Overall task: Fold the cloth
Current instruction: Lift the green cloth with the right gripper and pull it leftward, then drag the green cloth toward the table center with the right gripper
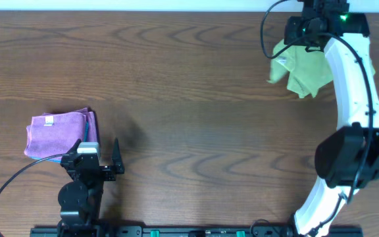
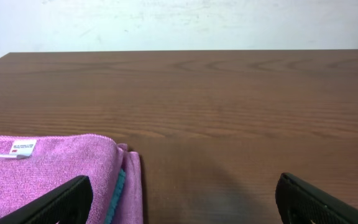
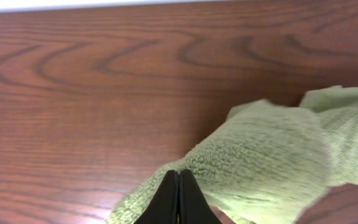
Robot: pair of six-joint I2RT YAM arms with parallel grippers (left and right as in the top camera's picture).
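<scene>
Cloth [image 1: 304, 72], green and crumpled, lies at the far right of the worktop [image 1: 189, 85] in the overhead view. Its long axis runs roughly left to right. The right tool [image 1: 306, 33] is directly over its far side. The left tool [image 1: 101, 157] sits well apart at the near left, just beside a folded purple stack [image 1: 58, 128]. The wrist hides the right tool's tips here.

The left wrist view shows its tool [image 2: 184, 186] spread wide with nothing between, the stack [image 2: 42, 174] at lower left, and no green cloth.

Only the right wrist view shows that its tool [image 3: 178, 177] is pressed together, apparently pinching a raised fold of the cloth [image 3: 272, 155], which trails up and to the right. Any fold looks like the right arm's work.
</scene>
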